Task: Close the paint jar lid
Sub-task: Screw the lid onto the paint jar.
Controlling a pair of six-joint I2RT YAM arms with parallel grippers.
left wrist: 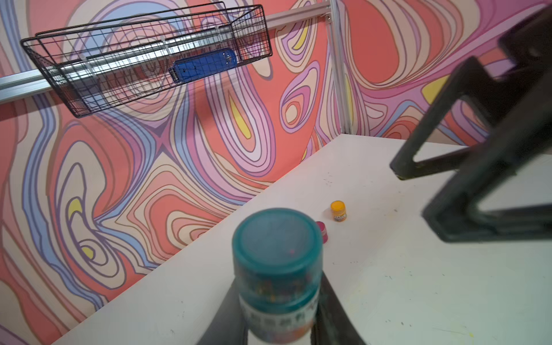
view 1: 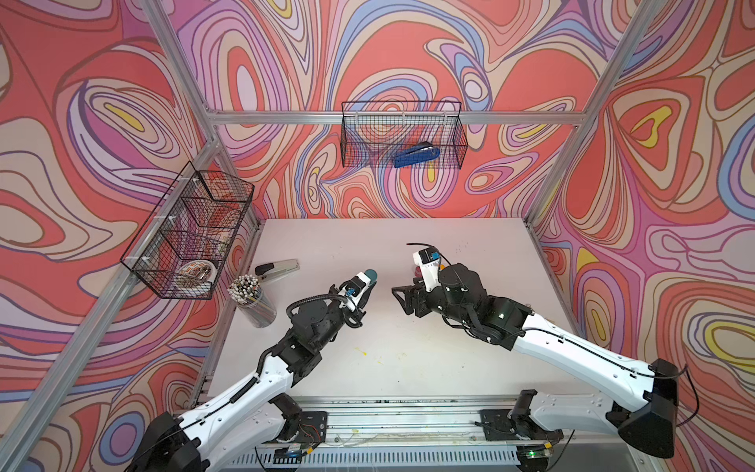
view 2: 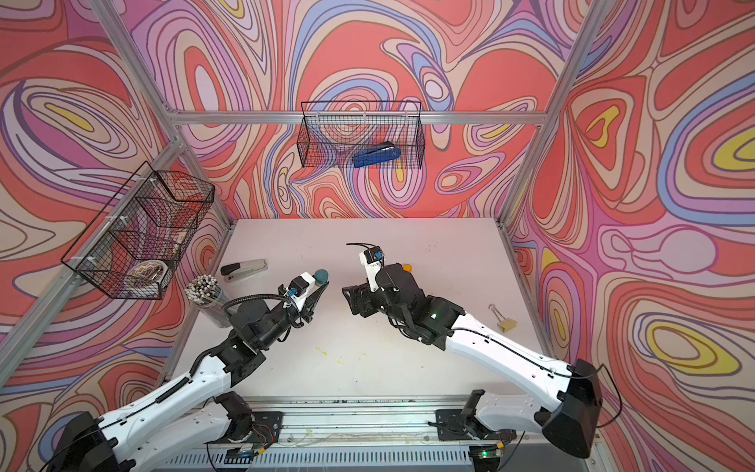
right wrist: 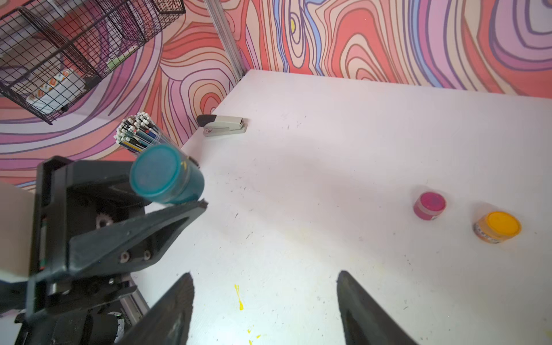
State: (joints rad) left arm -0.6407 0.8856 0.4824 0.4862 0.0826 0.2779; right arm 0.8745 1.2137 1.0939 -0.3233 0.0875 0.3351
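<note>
Toward the near edge of the bench (view 1: 408, 367), yellow paint spots (view 1: 360, 351) mark the surface left of centre. Beyond them, at about mid-depth, the left end effector (view 1: 363, 288) is clamped on the body of the teal paint jar (left wrist: 277, 263) and holds it clear above the bench, left of centre. The teal lid (left wrist: 276, 236) is seated on the jar mouth; whether it is fully tightened cannot be determined. The right end effector (right wrist: 264, 276) faces the jar from the right with a gap between them, its jaws set wide and holding nothing. Near the right edge lies a brass binder clip (view 2: 505, 321). At the left edge stands a clear cup of pencils (view 1: 251, 300), and just beyond it lies a grey stapler (right wrist: 224, 125). Right of centre, slightly farther back than the right end effector, a pink jar (right wrist: 429, 206) and an orange jar (right wrist: 497, 227) stand close together, both capped. A wire basket (view 1: 163, 245) hangs on the left wall. A second basket (view 1: 355, 135) on the far wall contains a blue stapler (view 1: 416, 156).
</note>
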